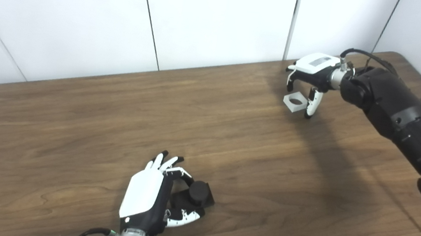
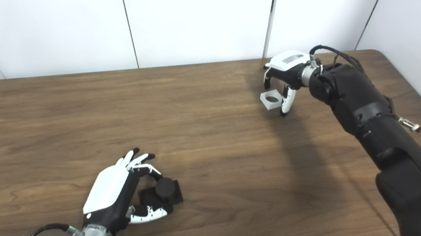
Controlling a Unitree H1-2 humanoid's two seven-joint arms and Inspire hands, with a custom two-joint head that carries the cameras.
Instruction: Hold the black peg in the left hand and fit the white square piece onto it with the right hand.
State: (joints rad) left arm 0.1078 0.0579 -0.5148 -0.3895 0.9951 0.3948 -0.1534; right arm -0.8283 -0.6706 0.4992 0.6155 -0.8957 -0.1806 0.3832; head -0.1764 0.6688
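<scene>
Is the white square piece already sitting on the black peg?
No, the white square piece lies across the table by the right hand, far from the black peg.

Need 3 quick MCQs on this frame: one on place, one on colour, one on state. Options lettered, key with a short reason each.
1. Where is the white square piece?
A. far right of the table, under the right hand
B. beside the left hand
C. off the table

2. What colour is the peg at the left hand?
A. white
B. black
C. red

3. What is the right hand's state?
A. fist shut on nothing
B. fingers apart around the white piece, which lies on the table
C. holding the piece over the peg

Key: 1 A, it lies below the right hand's fingers; 2 B, the peg and its base are black; 3 B, the piece rests flat on the wood.
</scene>
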